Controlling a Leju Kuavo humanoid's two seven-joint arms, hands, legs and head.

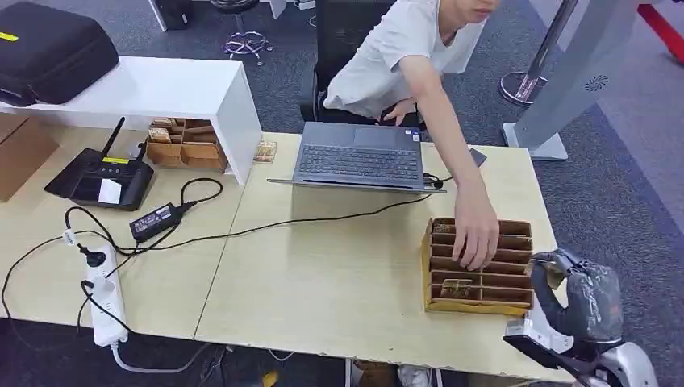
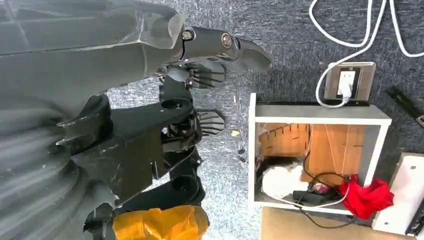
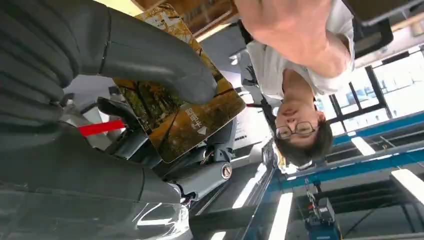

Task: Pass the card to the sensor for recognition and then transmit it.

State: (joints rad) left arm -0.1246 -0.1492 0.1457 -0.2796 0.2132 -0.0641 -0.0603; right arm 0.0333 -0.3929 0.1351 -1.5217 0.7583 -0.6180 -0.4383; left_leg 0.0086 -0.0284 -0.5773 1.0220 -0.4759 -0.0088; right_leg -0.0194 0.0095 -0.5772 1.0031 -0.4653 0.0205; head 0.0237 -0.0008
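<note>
R hand (image 3: 150,100) pinches card (image 3: 185,115) beside slotted box (image 1: 480,270), table edge.

The right hand (image 3: 150,115) pinches a card (image 3: 185,115) printed with autumn trees, a person (image 3: 300,65) beyond.

Rectangular card (image 3: 182,112) printed with golden-brown autumn foliage; brown cardboard slotted organiser box (image 1: 479,302); pale wood-grain tabletop (image 1: 323,274); grey open laptop (image 1: 359,157); person's white T-shirt (image 1: 387,56); speckled blue-grey carpet (image 1: 629,185).
</note>
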